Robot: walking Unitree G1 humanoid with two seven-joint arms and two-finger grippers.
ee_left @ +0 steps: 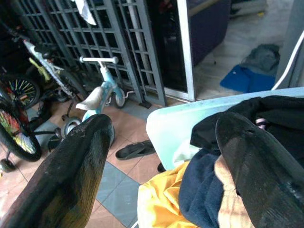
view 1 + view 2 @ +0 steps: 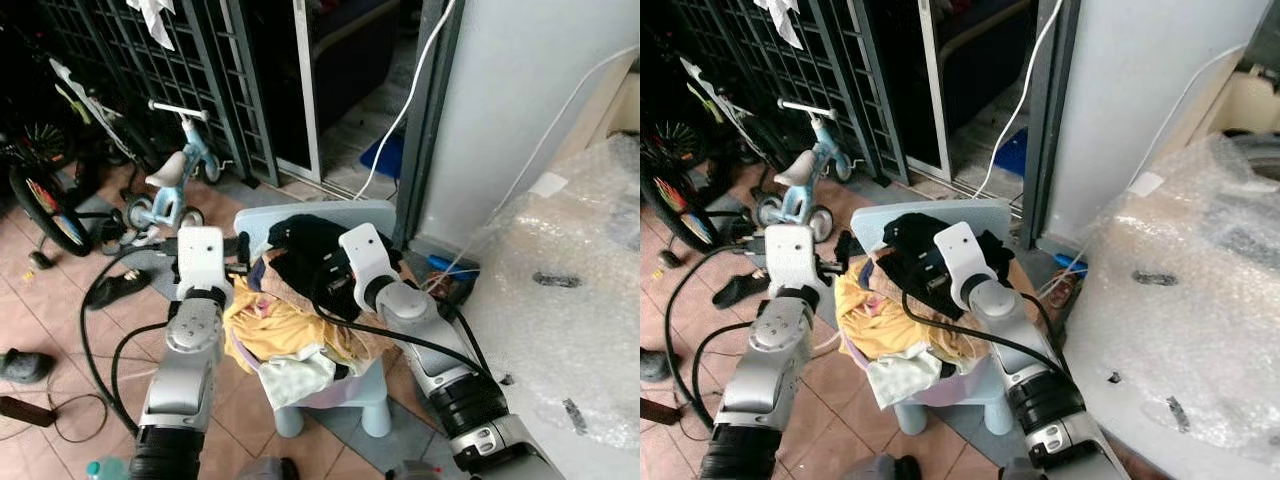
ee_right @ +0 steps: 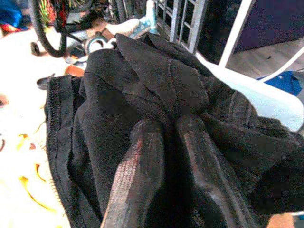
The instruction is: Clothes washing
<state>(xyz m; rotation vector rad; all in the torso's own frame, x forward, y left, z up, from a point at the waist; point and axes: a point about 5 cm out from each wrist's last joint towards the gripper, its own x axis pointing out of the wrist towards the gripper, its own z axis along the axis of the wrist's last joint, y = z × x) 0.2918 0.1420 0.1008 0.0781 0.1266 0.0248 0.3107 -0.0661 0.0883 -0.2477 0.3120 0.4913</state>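
Observation:
A heap of clothes lies on a pale blue plastic chair (image 2: 340,212). A black garment (image 2: 305,245) tops the heap, with a yellow one (image 2: 275,330) and a whitish one (image 2: 295,378) below it. My right gripper (image 3: 167,124) is shut on a fold of the black garment (image 3: 156,80), its fingers pressed close together in the cloth. My left gripper (image 1: 164,128) stands open at the left side of the heap. One of its fingers (image 1: 71,175) is out over the floor and the other rests by the dark blue and black clothes (image 1: 204,190).
A small blue tricycle (image 2: 175,180), a bicycle (image 2: 40,190) and a metal grille gate (image 2: 180,70) stand behind on the left. Sandals (image 2: 115,288) and black cables (image 2: 100,350) lie on the tiled floor. A bubble-wrapped bulk (image 2: 580,300) fills the right side.

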